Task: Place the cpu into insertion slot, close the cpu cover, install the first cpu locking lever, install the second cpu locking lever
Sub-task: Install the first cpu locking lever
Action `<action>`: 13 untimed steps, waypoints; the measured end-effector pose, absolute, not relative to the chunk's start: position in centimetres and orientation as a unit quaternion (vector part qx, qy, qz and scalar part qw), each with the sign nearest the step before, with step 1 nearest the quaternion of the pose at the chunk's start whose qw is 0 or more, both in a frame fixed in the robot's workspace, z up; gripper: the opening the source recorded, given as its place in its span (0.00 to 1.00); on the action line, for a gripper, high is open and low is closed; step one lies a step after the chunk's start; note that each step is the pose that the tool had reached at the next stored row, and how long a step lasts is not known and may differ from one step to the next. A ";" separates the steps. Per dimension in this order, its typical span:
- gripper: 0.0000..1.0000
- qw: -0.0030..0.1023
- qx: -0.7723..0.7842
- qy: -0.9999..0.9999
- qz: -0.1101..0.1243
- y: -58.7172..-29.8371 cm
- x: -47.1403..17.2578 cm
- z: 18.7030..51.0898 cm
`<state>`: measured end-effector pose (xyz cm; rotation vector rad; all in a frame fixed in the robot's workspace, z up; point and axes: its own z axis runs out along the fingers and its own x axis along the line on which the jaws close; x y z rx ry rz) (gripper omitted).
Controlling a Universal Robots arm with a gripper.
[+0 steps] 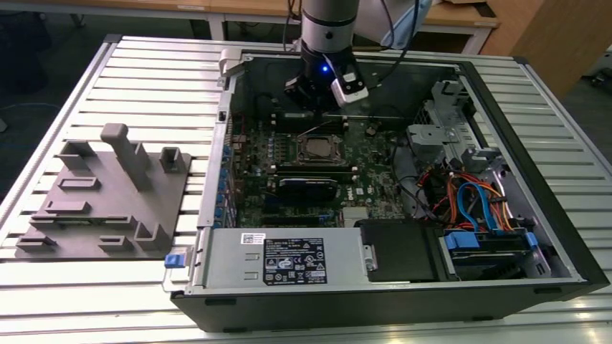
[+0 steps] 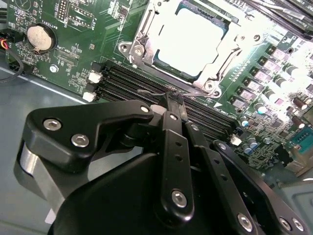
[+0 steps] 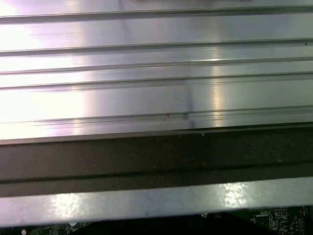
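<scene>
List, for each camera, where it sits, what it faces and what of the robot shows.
Exterior view: off the arm, above, looking down into the open computer case; the arm and tool show.
Second wrist view: on the arm, facing the cpu in its socket; the tool's black linkage shows.
First wrist view: on the arm, facing ribbed metal table slats.
Exterior and second wrist views share the cpu.

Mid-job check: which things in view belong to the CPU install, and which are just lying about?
Job:
silver-grey square cpu
grey metal cpu cover frame
thin wire locking lever
black claw

Lying about:
grey plastic fixture tray
round coin battery
blue cables
</scene>
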<state>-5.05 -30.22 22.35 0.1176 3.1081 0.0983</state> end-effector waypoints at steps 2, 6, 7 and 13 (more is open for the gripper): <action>0.10 0.015 0.038 0.999 0.032 -30.2 -4.9 22.3; 0.10 0.015 0.038 0.999 0.032 -30.2 -4.6 22.2; 0.10 0.015 0.038 0.999 0.032 -30.2 -4.6 22.1; 0.10 0.015 0.038 0.999 0.032 -30.2 -4.0 21.9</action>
